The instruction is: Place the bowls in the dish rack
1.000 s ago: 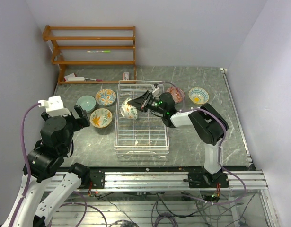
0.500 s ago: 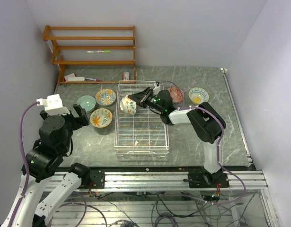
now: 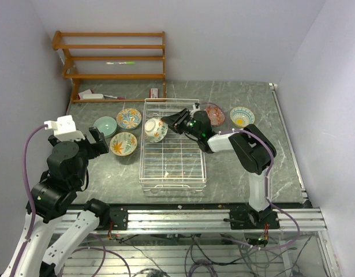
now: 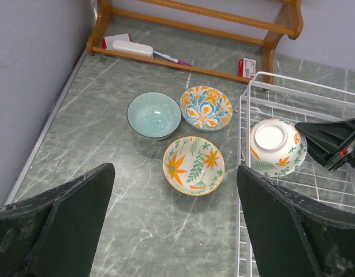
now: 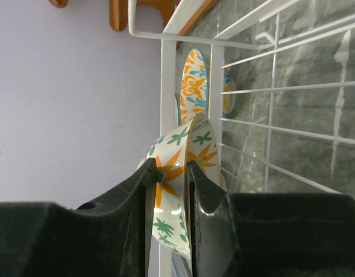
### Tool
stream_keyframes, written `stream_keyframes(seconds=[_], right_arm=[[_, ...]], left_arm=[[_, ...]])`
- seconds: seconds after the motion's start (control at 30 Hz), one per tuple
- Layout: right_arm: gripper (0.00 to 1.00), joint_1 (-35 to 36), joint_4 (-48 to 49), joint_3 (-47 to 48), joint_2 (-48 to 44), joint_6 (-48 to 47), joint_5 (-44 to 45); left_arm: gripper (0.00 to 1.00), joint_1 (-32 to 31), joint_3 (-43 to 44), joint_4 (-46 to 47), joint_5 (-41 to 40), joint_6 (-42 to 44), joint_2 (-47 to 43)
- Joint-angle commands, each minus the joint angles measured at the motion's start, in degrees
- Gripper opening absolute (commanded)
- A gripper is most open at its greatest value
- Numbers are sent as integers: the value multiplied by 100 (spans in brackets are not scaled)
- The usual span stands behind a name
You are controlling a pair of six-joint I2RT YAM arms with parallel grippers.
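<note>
- The dish rack sits mid-table, running front to back.
- A bowl is in the rack's far-left corner, tipped on edge, with the right hand letting go of its rim on the right.
- Left of the rack, on the table, are the back bowl just beside the rack, the left bowl further out, and the front bowl nearer the arms.
- Right of the rack's far end are the inner bowl (partly behind the arm) and the outer bowl.
- A shelf stands behind, at the back left.

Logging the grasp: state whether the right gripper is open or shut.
Opening: the right gripper is letting go of the bowl's rim, still between both fingers.
</note>
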Motion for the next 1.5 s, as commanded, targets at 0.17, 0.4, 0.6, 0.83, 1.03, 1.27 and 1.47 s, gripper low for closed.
stream_keyframes(seconds=[0.17, 0.4, 0.6, 0.83, 1.03, 1.27, 1.47], right_arm=[[25, -97, -908, 1, -419, -829, 580], [30, -102, -1973, 395, -466, -1282, 833], [43, -102, -2005, 417, -428, -1330, 759], [44, -93, -2281, 525, -565, -1602, 877], [52, -88, -2842, 724, -684, -2025, 922], [52, 296, -4074, 1026, -1377, -3181, 1733], [52, 1077, -5465, 1095, -2013, -4328, 2760]], left_arm=[[98, 41, -40, 120, -15, 40, -35], [98, 41, -62, 119, -33, 31, -59], [98, 41, -73, 88, 2, 5, -71], [98, 41, -61, 27, -42, 5, -138], [98, 41, -55, 5, -25, -12, -155], [98, 41, -21, -21, -19, -17, -161], [98, 41, -40, -30, -32, 4, -154]])
